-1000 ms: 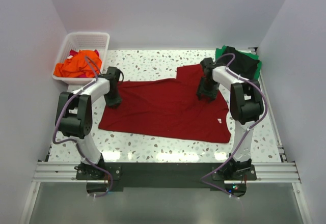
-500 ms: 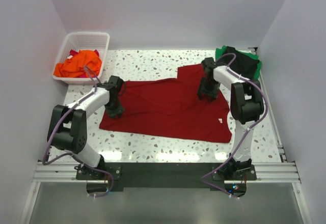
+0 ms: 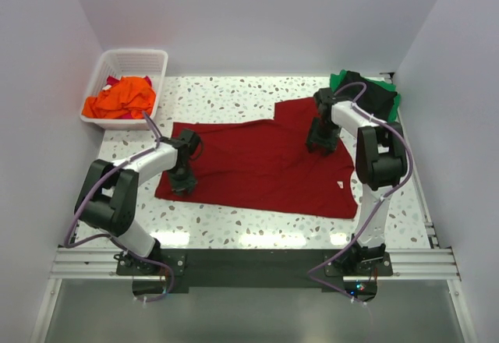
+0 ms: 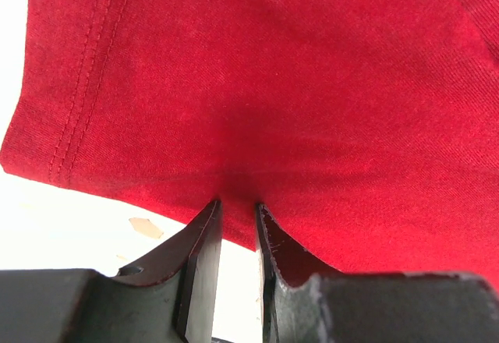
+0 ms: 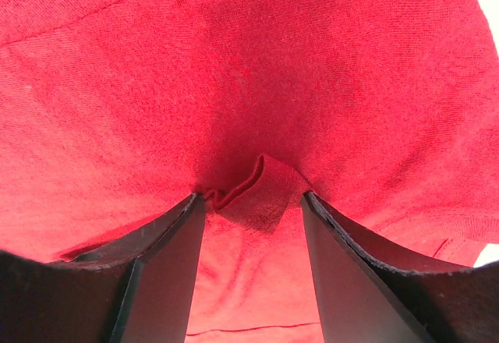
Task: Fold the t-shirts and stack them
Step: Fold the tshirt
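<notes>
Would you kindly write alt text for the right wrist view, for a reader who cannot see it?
A dark red t-shirt fills the frame, lying under the right gripper. Its two dark fingers stand apart, tips on the cloth, with a small raised fold between them.

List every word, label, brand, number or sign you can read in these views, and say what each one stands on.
No text can be read in any view.
The small white tag on the dark red cloth t-shirt: too small to read from the top view.
The white slatted plastic basket: no print shows.
Both wrist views: plain red cloth only, no lettering.
</notes>
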Motion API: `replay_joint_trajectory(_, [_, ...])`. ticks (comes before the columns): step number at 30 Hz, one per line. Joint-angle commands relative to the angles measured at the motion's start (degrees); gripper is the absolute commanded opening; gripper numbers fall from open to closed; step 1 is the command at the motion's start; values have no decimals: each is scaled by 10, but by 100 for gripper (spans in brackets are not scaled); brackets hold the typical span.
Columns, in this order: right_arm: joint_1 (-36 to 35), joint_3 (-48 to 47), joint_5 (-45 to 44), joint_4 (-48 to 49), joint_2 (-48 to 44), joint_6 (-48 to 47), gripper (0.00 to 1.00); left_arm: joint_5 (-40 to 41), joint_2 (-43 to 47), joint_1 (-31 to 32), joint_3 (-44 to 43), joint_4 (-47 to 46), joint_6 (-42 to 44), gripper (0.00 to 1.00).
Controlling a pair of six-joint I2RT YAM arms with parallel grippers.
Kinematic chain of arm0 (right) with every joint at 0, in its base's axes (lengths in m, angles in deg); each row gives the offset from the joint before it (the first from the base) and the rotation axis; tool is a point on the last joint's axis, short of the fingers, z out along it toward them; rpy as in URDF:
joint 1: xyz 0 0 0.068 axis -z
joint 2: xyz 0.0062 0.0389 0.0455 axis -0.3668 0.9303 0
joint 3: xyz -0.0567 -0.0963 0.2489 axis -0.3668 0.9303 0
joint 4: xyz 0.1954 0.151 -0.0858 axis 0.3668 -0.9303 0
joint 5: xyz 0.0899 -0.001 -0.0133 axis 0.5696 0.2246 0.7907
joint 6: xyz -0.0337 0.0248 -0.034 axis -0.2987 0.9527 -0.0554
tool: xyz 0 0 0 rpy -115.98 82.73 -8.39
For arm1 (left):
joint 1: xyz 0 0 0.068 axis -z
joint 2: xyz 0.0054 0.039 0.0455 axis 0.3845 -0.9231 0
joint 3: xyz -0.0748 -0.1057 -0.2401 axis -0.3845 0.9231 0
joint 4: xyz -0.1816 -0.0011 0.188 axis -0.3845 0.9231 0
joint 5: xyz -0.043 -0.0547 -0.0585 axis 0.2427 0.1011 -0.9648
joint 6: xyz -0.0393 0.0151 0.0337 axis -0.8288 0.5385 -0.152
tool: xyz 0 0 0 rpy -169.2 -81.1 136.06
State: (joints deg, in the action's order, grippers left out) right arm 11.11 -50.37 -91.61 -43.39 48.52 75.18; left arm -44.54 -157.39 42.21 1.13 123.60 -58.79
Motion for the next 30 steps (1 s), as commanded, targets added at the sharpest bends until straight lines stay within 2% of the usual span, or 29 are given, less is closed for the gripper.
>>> replay_joint_trajectory(1, [23,44,-58,3,42,-23,57,-34,-45,19,39,-28,-10,29])
replay_joint_trajectory(9, [34,35,-66,-3,47,-24,57,-64,-57,69,58,-17,22,30])
replay_joint_trajectory(21, [37,10,-73,-20,64,-31,55,-93,8,105,97,19,24,30])
replay_joint_trajectory(25, [37,15,-86,-14,45,-30,55,-42,28,105,63,41,12,30])
replay_joint_trajectory(29, [37,8,-81,-30,17,-26,55,1,53,104,-12,79,-4,31])
replay_joint_trajectory(30, [36,7,-78,-31,2,-25,55,11,57,104,-58,102,-6,31])
